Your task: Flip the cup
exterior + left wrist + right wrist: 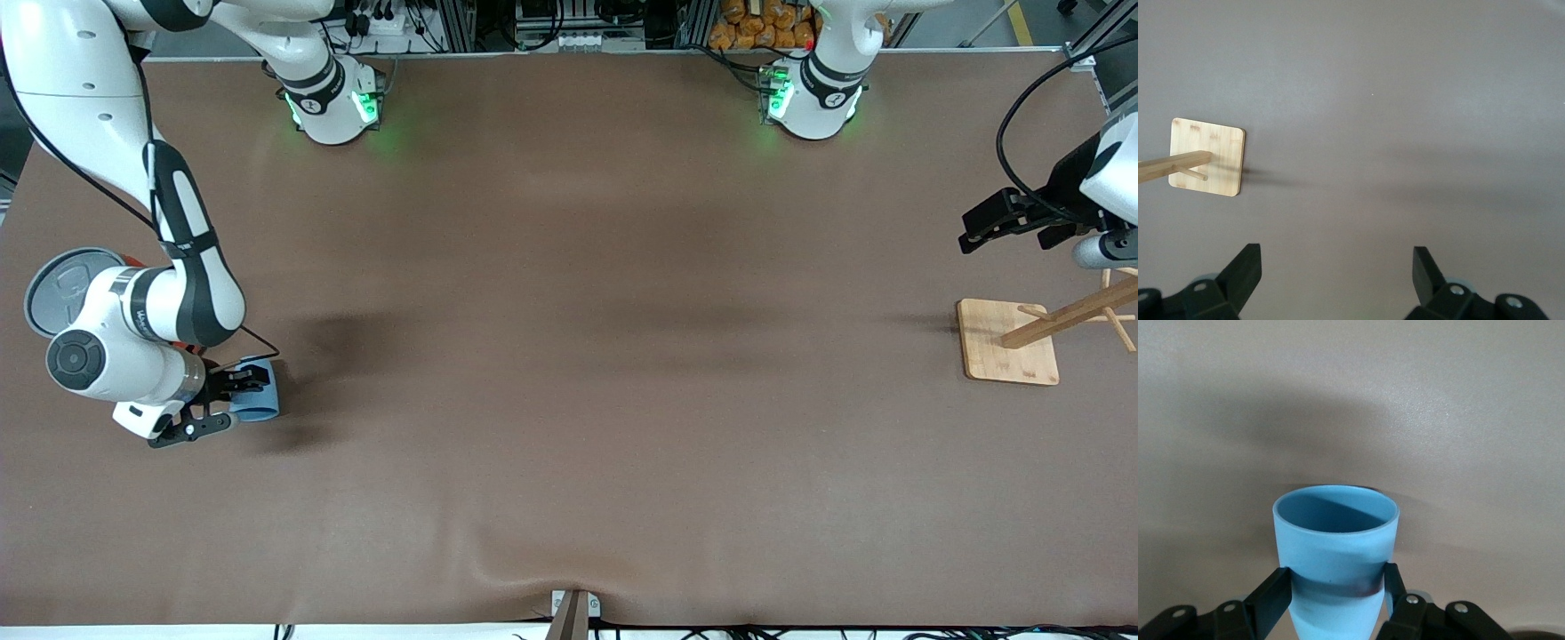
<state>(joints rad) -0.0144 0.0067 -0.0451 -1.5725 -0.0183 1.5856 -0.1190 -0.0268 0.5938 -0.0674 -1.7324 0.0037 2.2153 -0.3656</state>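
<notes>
The light-blue cup (260, 402) is on its side at the right arm's end of the table, its mouth turned toward the left arm's end. My right gripper (238, 402) is shut on it. In the right wrist view the black fingers (1275, 587) press both sides of the cup (1335, 533) below its rim, and the darker blue inside shows; the right gripper (1335, 583) holds it low over the brown mat. I cannot tell whether the cup touches the mat. My left gripper (978, 227) waits open and holds nothing above the other end of the table, shown as the left gripper (1338, 257) over the mat near a wooden peg rack.
A red can with a grey lid (67, 289) stands beside the right arm, farther from the front camera than the cup. A wooden peg rack on a square base (1005, 342) stands under the left gripper's end; the same base (1208, 157) shows in the left wrist view.
</notes>
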